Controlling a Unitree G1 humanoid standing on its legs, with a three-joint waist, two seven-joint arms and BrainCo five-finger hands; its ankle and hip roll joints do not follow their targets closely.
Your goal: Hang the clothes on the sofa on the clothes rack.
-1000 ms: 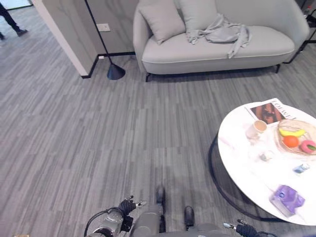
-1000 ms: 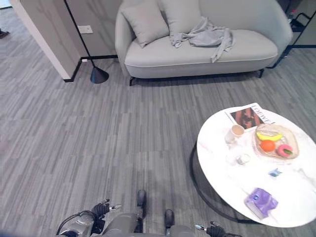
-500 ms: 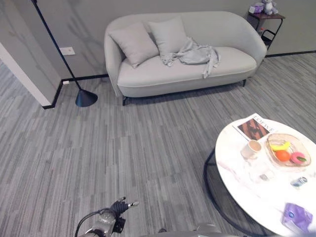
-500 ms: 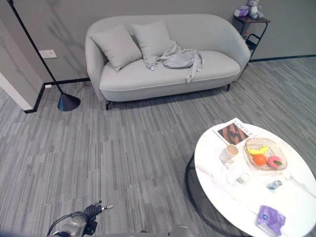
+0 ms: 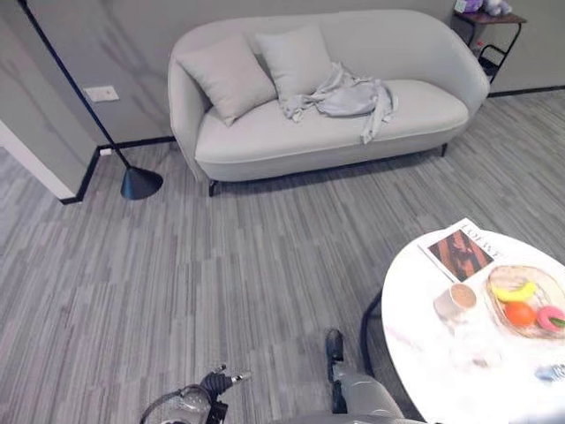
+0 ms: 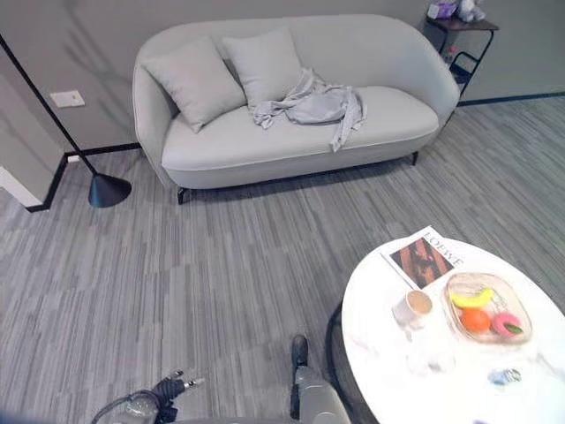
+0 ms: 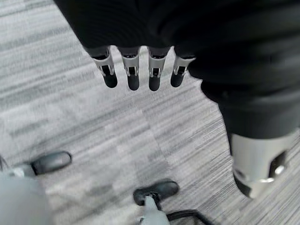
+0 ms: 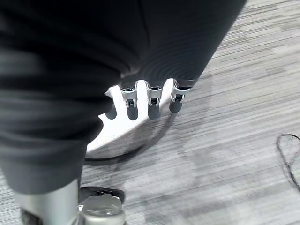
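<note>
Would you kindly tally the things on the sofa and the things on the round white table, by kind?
Cushions: 2
Grey garment: 1
Magazine: 1
Cup: 1
Fruit bowl: 1
Small blue item, too small to identify: 1
Total: 7

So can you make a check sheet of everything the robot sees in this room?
Surface: grey striped wood-look floor; round white marble table at the right.
Job's things: crumpled light grey garment lies on the pale grey curved sofa; clothes rack: nothing seen.
Clutter: two grey cushions, magazine, cup, fruit bowl.
Hands: left hand and right hand open, holding nothing.
Cables: thin black cable loop on the floor.
Surroundings: black floor lamp, small dark side table, grey wall.
</note>
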